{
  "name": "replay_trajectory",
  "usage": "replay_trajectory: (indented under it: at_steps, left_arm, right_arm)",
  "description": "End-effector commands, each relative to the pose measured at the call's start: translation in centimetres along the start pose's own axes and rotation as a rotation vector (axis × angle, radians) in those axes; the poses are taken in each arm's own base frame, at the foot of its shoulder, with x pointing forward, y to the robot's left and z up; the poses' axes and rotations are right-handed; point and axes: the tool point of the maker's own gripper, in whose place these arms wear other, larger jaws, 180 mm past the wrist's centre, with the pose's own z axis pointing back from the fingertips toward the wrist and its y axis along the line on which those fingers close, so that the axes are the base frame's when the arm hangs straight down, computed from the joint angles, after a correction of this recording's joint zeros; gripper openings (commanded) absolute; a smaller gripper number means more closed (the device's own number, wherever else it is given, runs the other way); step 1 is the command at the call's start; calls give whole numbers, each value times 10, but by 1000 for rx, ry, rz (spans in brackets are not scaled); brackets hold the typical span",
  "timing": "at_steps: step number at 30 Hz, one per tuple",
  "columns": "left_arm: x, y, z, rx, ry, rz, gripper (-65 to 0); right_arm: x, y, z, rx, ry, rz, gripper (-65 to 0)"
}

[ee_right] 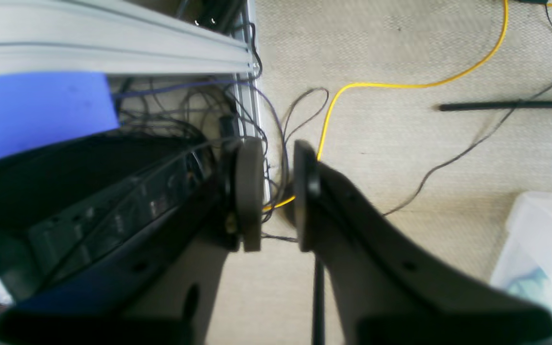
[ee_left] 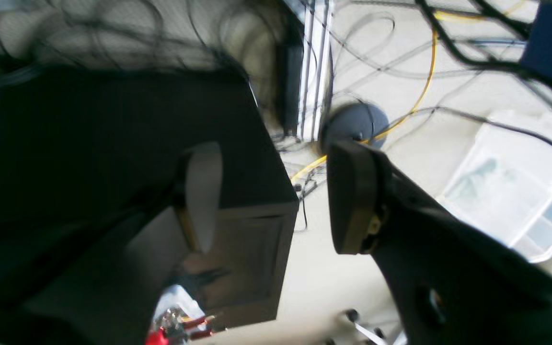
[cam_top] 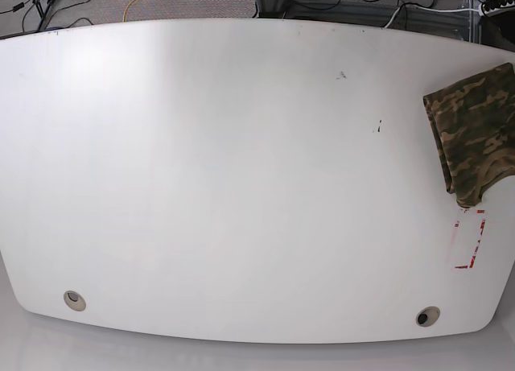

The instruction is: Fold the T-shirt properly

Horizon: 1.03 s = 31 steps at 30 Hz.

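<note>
We see one T-shirt at the desk's three o'clock edge. Left fingers stand wide apart, right fingers narrowly apart, both empty.

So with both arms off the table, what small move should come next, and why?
Probably swing the left gripper in toward the camouflage T-shirt. It lies bunched at the white table edge on that arm's side, untouched, and the left jaws stand open with nothing in them.
</note>
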Motion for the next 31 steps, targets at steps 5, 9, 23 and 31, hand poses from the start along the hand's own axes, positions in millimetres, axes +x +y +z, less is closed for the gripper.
replay_trajectory:
  at_steps: [5,9,23,31]
  left_arm:
    - [-4,28,-6,144,48,26,-319]
    - [7,32,-12,177,53,38,-318]
    - [42,28,-24,182,25,52,-318]
    - [46,28,-24,183,19,51,-318]
  right_arm:
    - [-16,-7,-14,-1,98,-24,-541]
    - [-15,-4,-25,9,125,-28,-541]
    - [-8,10,-43,47,202,-5,-541]
    - [2,15,-50,61,194,8,-541]
